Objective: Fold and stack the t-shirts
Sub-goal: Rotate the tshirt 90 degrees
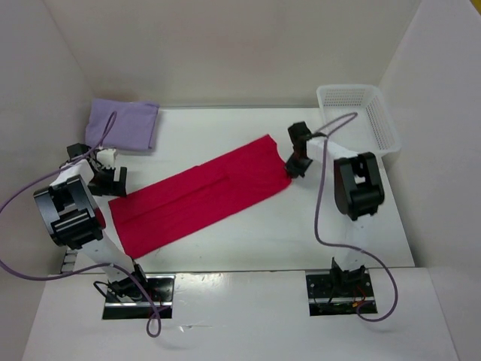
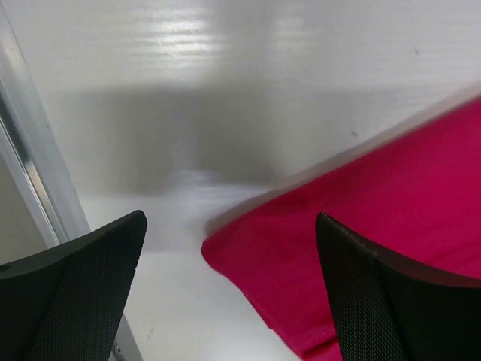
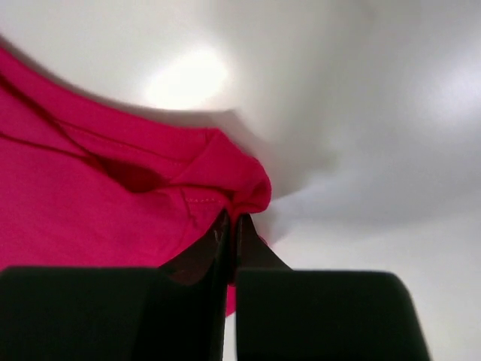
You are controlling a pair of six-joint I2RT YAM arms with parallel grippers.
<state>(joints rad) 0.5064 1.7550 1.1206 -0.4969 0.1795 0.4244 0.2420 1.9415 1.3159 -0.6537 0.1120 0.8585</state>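
While the red t-shirt [image 1: 199,199] lies flat and slantwise on the table [image 1: 316,233], the right fingers [image 3: 188,308] are pressed together, pinching a bunched fold of its stitched edge at their tips. The left fingers [image 2: 75,301] are spread wide over the shirt's opposite corner, which shows between them, nearer the left-hand one. A folded lavender t-shirt [image 1: 124,124] rests beyond the left fingers, and a white basket [image 1: 385,124] stands beyond the right fingers.

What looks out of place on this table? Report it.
Only the red t-shirt: it lies slanted across the table, and its far corner is bunched where the right fingers pinch it. Nothing looks spilled or damaged.
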